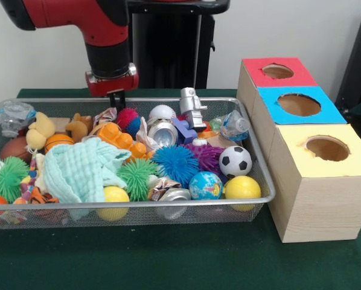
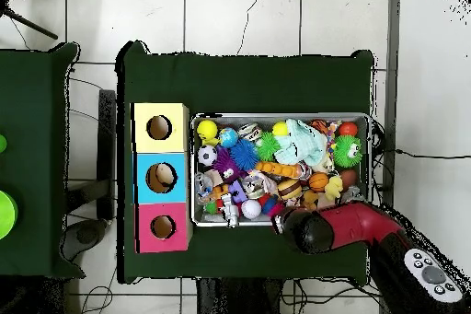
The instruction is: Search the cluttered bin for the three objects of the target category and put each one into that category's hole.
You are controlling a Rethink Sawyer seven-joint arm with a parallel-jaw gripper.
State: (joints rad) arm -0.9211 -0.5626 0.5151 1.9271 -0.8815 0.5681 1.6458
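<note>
Green cloth covers the table (image 1: 168, 266), set against a white wall in the front view. On it stands one wire mesh bin (image 1: 132, 212), filling the left and centre of the frame, packed with mixed toys and scrap. Counted in the front view: two yellow balls, one (image 1: 242, 187) at the bin's lower right corner and one (image 1: 115, 194) at the lower centre; one soccer ball (image 1: 235, 161); one globe ball (image 1: 205, 185); one blue spiky ball (image 1: 175, 163), two green spiky balls (image 1: 136, 175) (image 1: 6, 175) and one purple spiky ball (image 1: 207, 156); two crushed cans (image 1: 163, 133) (image 1: 175, 196); one pale green cloth (image 1: 81, 172); one orange toy block (image 1: 117, 139); one silver robot figure (image 1: 192, 107) upright at the bin's far side; two crumpled plastic bottles (image 1: 233, 125) (image 1: 14, 115).

To the right of the bin stand three wooden boxes in a row, each with one round hole in its top: red box (image 1: 276, 72) furthest up the frame, blue box (image 1: 296, 105) in the middle, yellow box (image 1: 325, 151) lowest.

One red and black arm (image 1: 102, 36) comes down at upper left. Its gripper (image 1: 116, 95) hangs just above the bin's far rim, holding nothing; whether its jaws are apart or together cannot be told. In the overhead view the arm (image 2: 368, 232) lies at lower right, its end over the bin's bottom edge
</note>
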